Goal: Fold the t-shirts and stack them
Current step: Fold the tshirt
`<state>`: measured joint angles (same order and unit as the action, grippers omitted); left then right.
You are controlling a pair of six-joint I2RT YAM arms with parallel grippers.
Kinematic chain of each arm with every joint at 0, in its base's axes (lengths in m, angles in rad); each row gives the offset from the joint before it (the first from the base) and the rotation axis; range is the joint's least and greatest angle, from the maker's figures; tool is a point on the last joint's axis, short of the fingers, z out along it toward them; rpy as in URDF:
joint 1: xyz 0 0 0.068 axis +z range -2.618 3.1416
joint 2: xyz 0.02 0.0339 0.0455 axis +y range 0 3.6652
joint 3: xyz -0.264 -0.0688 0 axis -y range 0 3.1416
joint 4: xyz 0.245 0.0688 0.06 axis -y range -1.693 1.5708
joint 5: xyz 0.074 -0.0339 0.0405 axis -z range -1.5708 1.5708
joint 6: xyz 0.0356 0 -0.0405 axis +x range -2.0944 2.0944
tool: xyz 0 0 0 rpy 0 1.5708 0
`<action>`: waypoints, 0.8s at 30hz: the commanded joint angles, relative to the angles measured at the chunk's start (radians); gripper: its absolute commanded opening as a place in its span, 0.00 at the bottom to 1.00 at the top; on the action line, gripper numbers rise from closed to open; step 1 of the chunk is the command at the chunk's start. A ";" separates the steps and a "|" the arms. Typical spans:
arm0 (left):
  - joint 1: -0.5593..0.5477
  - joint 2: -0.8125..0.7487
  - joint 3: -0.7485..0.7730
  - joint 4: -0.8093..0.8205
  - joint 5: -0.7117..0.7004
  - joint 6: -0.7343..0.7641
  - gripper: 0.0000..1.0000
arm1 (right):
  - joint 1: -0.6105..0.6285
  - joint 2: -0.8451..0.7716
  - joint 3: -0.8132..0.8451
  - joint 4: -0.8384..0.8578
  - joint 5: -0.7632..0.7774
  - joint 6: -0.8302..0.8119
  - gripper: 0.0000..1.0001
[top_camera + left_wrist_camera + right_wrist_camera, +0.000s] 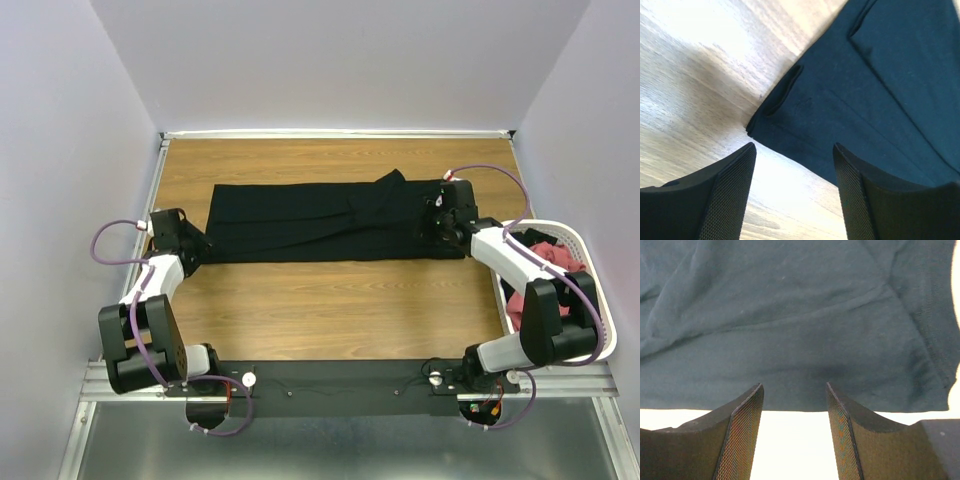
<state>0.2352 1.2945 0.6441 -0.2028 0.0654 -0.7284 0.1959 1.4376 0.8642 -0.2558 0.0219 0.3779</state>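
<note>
A black t-shirt lies folded into a long flat strip across the wooden table. My left gripper is open and empty at the strip's near left corner; the left wrist view shows that corner just ahead of the fingers. My right gripper is open and empty over the strip's right end; the right wrist view shows the cloth's near edge just beyond the fingertips. Salmon-red t-shirts lie in the basket at the right.
A white mesh basket stands at the table's right edge, beside the right arm. Purple walls close in the table at the back and sides. Bare wood lies between the strip and the arm bases.
</note>
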 commanded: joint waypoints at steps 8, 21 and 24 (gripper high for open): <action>-0.007 0.109 0.058 0.022 -0.012 -0.052 0.58 | 0.025 0.001 0.001 -0.010 0.016 -0.048 0.61; -0.027 0.050 0.111 -0.047 -0.024 -0.072 0.53 | 0.025 0.007 -0.004 -0.008 0.026 -0.047 0.61; -0.028 0.017 0.118 -0.050 -0.044 -0.074 0.53 | 0.025 0.012 -0.004 -0.008 0.024 -0.045 0.61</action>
<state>0.2134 1.3708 0.7242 -0.2325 0.0597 -0.7921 0.2165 1.4399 0.8642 -0.2573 0.0219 0.3412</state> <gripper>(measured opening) 0.531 0.611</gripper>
